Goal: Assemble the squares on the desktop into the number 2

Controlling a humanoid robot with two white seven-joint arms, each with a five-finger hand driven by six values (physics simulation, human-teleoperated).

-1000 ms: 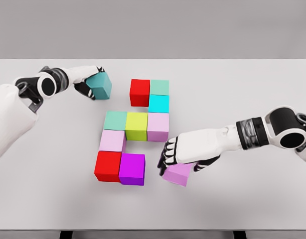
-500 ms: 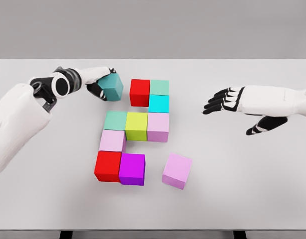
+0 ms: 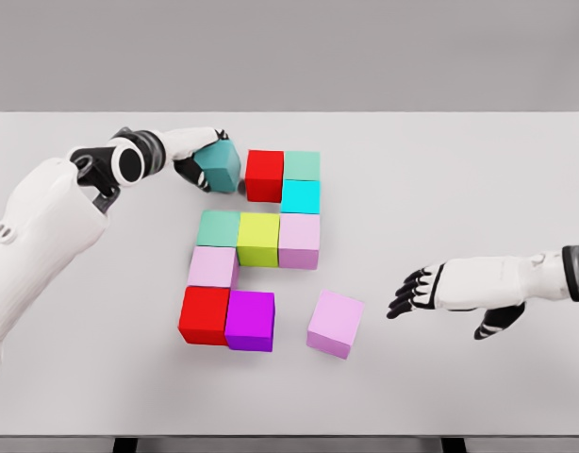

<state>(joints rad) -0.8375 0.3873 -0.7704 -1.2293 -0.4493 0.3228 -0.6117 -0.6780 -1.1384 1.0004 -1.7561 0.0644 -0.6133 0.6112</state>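
Observation:
Coloured cubes form a partial figure on the white table [image 3: 459,160]: a red cube [image 3: 264,175], a green one [image 3: 302,165] and a cyan one [image 3: 300,196] on top, then a green, yellow [image 3: 258,238] and pink row, a pale pink cube [image 3: 212,267], and a red [image 3: 205,314] and magenta cube [image 3: 250,320] at the bottom. My left hand [image 3: 200,159] is shut on a teal cube [image 3: 221,166], close to the left side of the top red cube. A loose pink cube [image 3: 335,323] lies right of the magenta one. My right hand [image 3: 417,293] hovers open to its right.
The table's front edge runs along the bottom of the view. Bare tabletop stretches to the right of the figure and in front of it.
My left hand has carried the teal cube rightwards towards the top red cube. My right hand let go of the loose pink cube, rose away, then came back down to its right.

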